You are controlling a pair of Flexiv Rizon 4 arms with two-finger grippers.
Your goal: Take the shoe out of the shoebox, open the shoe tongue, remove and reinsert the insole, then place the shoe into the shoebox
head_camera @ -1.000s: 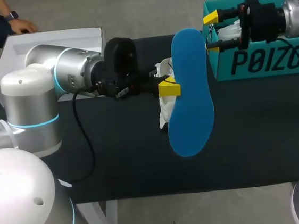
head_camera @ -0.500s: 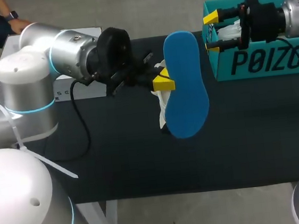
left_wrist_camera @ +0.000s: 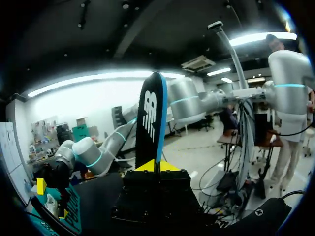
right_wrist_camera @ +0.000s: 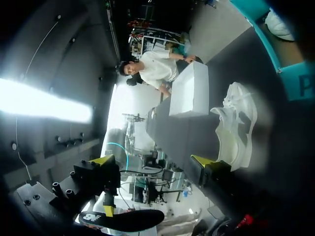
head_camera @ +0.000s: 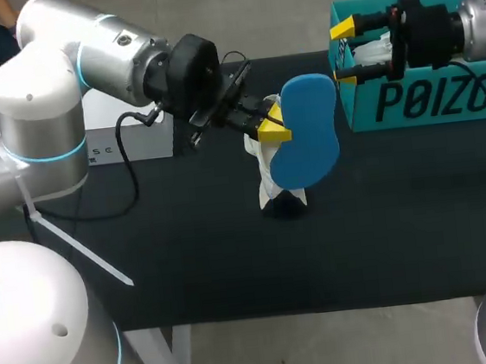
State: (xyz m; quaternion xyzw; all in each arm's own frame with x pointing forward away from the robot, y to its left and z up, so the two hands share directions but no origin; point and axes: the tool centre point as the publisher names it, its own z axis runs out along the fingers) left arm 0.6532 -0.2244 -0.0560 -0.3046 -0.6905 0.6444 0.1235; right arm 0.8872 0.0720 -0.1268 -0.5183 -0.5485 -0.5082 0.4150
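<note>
Black matting covers the table point(head_camera: 191, 266). A teal shoebox point(head_camera: 426, 102) stands open at its far right, with something white inside that cannot be identified. A white box point(head_camera: 130, 137) stands at the far left.

The left arm point(head_camera: 83, 68) comes in over the white box. The right arm point(head_camera: 470, 23) lies across the shoebox.

The white shoe point(head_camera: 266, 166) rests on the table between the two boxes, apart from both. In the head view the insole partly covers it. The right wrist view shows it clearly point(right_wrist_camera: 236, 128), with nothing touching it.

The blue insole point(head_camera: 308, 140) is out of the shoe and held in the air just above it. The left fingers point(head_camera: 274, 129) are closed on its long edge at about mid-length. The left wrist view shows it edge-on between the yellow tips point(left_wrist_camera: 147, 166).

The right fingers point(head_camera: 342, 28) are spread wide over the near end of the shoebox and hold nothing.

Assessment of handling:
- **Insole:** It is judged to be thin, light foam that bends readily. A mid-edge pinch leaves both ends free to droop or twist. A hold nearer the heel should steer the toe end into the opening more reliably.
- **Shoe:** It is judged light, with a soft upper and a firmer sole. It is likely to slide or tip when the insole is pushed in. The free fingers would best steady it at the heel collar, which appears to be the stiffest rim.
- **Fragility:** Nothing here looks fragile. The main risk is the insole creasing.
</note>
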